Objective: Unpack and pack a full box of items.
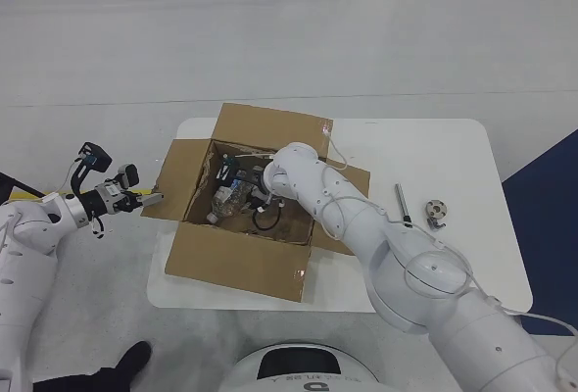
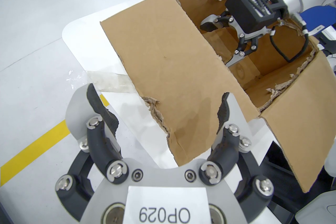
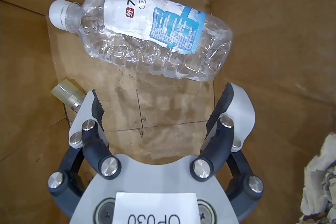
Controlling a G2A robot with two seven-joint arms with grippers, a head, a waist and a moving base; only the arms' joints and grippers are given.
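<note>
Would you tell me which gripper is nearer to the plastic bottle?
Right. The right gripper is inside the cardboard box, close to the plastic bottle; the left gripper is outside, at a side flap.

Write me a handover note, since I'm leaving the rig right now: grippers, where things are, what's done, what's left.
Left gripper: open, at the outer edge of a side flap of the box, gripping nothing.
Right gripper: open, inside the box, just short of the clear bottle lying on its side.
Also in the box: a small capped vial.
Out on the table: a dark rod, a round metal part.
Done: box opened, apparently two items out.
Left: take out the bottle and the rest, then repack.
</note>
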